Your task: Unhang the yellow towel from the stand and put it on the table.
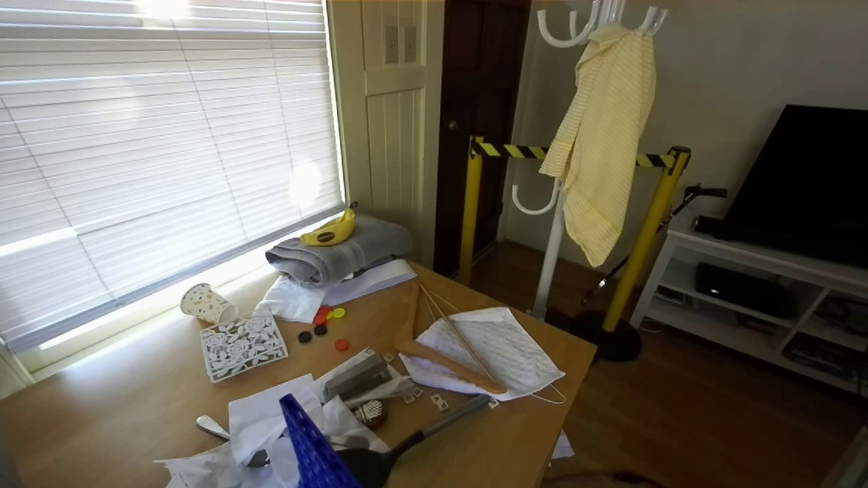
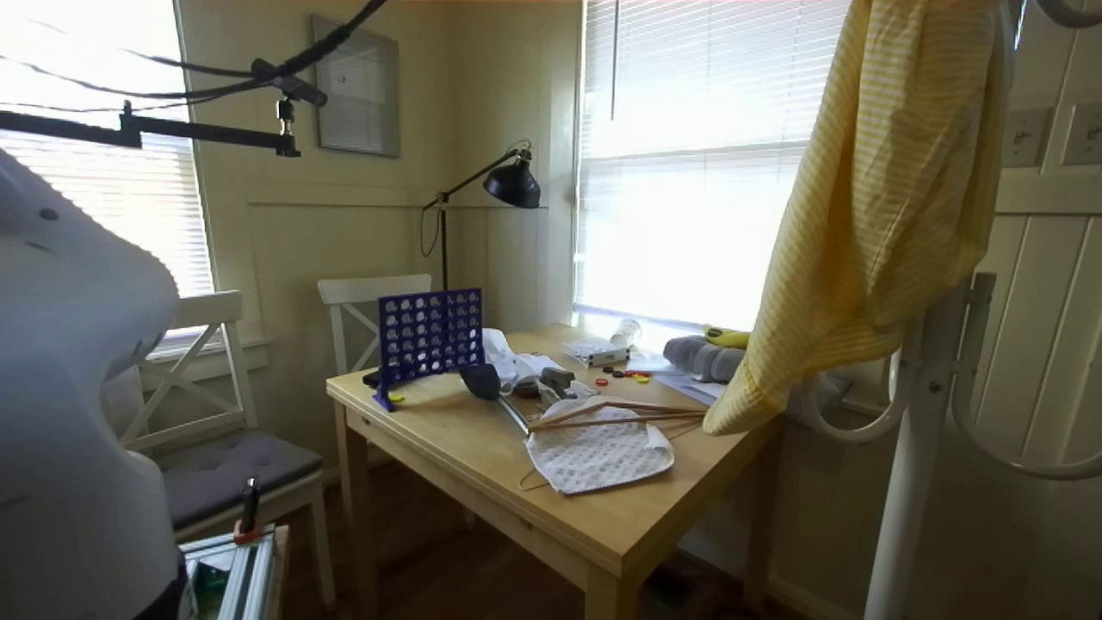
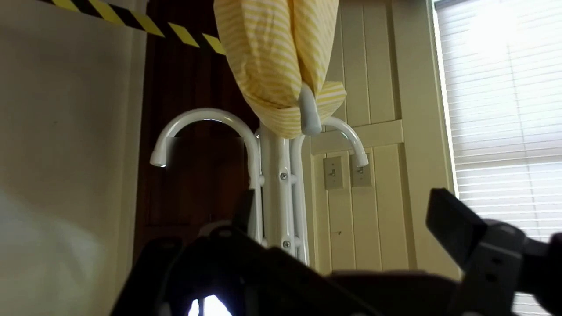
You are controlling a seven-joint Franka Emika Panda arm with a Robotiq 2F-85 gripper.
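Your gripper (image 3: 344,215) presents with its fingers well apart. The yellow towel (image 1: 610,135) hangs hooked near the top of the stand (image 1: 550,257), which is beyond one edge of your table (image 1: 122,420). Near that edge lies a white patterned sheet (image 1: 519,349); at the edge's corner by the window (image 1: 169,156), you have a grey folded cloth (image 1: 380,237).

On the counter (image 2: 641,517) we have a free corner; on the stand (image 3: 274,197), hooks (image 3: 206,113) flank the yellow towel (image 1: 607,142), striped tape (image 1: 519,151) crossing behind.
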